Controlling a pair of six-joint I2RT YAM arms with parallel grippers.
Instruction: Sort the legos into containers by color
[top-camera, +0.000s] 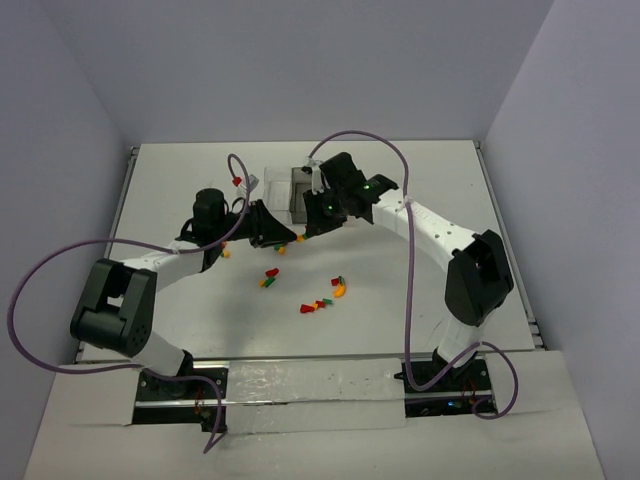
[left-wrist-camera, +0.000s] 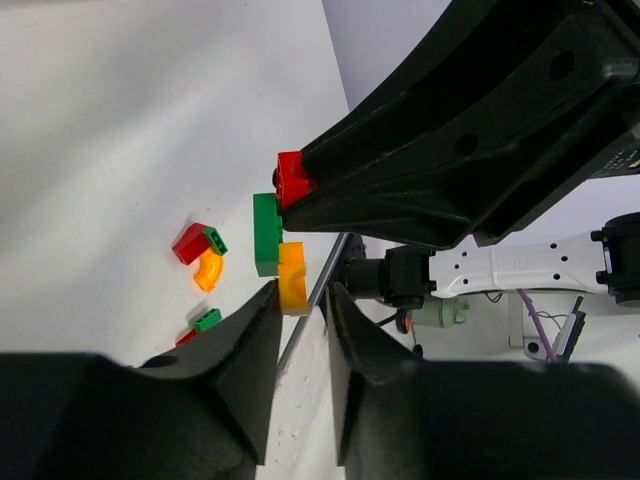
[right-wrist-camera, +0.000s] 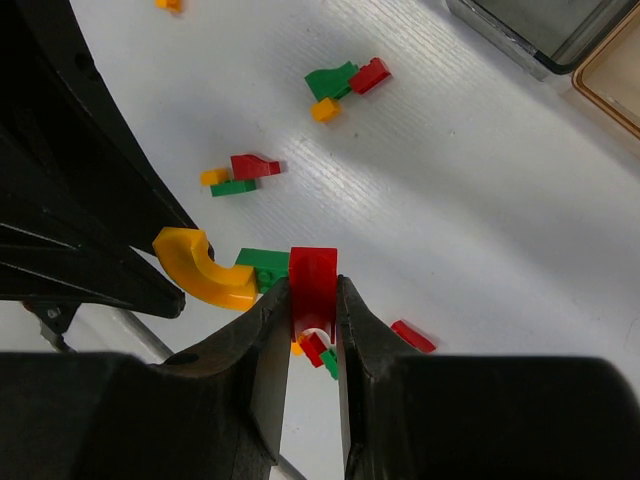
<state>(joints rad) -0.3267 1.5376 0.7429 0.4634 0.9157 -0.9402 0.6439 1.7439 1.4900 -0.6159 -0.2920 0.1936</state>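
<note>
- Right claw (right-wrist-camera: 313, 297): clamped on the red brick (right-wrist-camera: 313, 265), held above the desk (right-wrist-camera: 480, 200) near the bins.
- Red brick: clipped to a green brick (right-wrist-camera: 262, 263), and that to a yellow arch (right-wrist-camera: 195, 270). The three make one short chain between the two claws.
- Left claw (left-wrist-camera: 300, 300): jaws narrow, with the arch's end at their tips. Whether they actually pinch it cannot be told.
- Handling (a judgement): the pieces are light, rigid and smooth. The stud joints should yield to a pull or twist. The flat side faces give the best hold, since the arch's curve may slip.
- Other legos (top-camera: 318, 305): scattered on the desk in small mixed clusters, well apart from the bins.
- Grey bin (right-wrist-camera: 545, 25) and amber bin (right-wrist-camera: 612, 85): only corners show in the right wrist view, and no brick is visible in them.
- Clear bin: nothing coloured can be made out inside from above.
</note>
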